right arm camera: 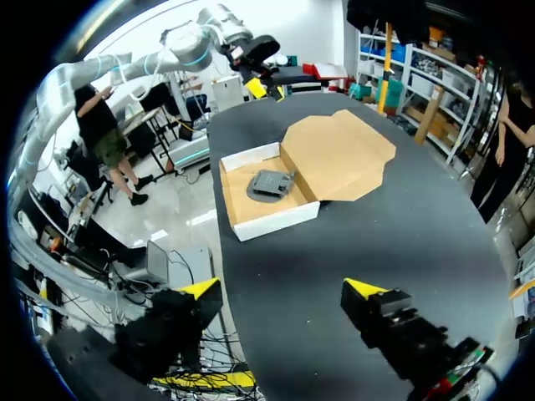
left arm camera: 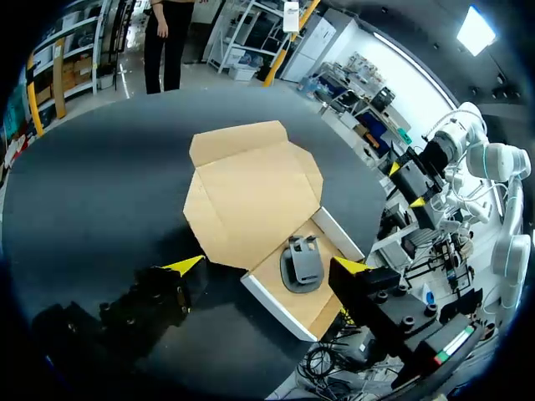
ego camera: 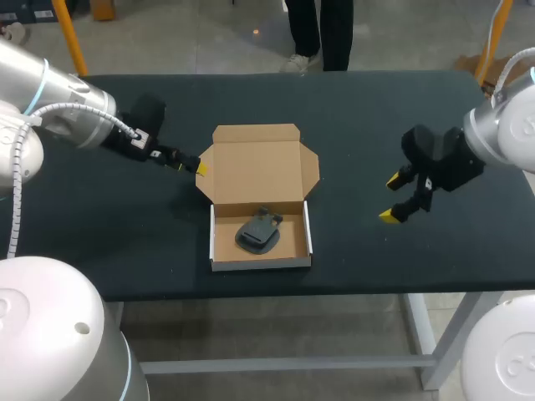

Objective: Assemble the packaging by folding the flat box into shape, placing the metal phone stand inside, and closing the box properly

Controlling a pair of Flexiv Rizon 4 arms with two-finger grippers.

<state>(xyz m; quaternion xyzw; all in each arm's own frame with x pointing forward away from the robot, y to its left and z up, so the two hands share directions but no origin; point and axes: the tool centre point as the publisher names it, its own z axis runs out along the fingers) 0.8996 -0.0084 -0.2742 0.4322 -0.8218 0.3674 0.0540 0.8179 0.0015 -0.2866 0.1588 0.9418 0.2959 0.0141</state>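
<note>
Box (ego camera: 255, 171) with stand (ego camera: 257, 231) sits on dark table (ego camera: 100, 242); left pincer (left arm camera: 269, 266), right pincer (ego camera: 389, 198) wide

Robot lab or test workshop, not home or office. Signs:
- two industrial arms of silver-grey metal, left arm (ego camera: 50, 83) and right arm (ego camera: 501, 125), come in over opposite ends of one table (ego camera: 359, 109)
- white ribbed cable hose (ego camera: 84, 109) runs along left arm
- table top plain, dark, matt; pale metal legs (ego camera: 422, 342) under front edge
- test piece near middle of front edge: open cardboard box (ego camera: 259, 171), grey phone stand (ego camera: 257, 233) inside
</note>
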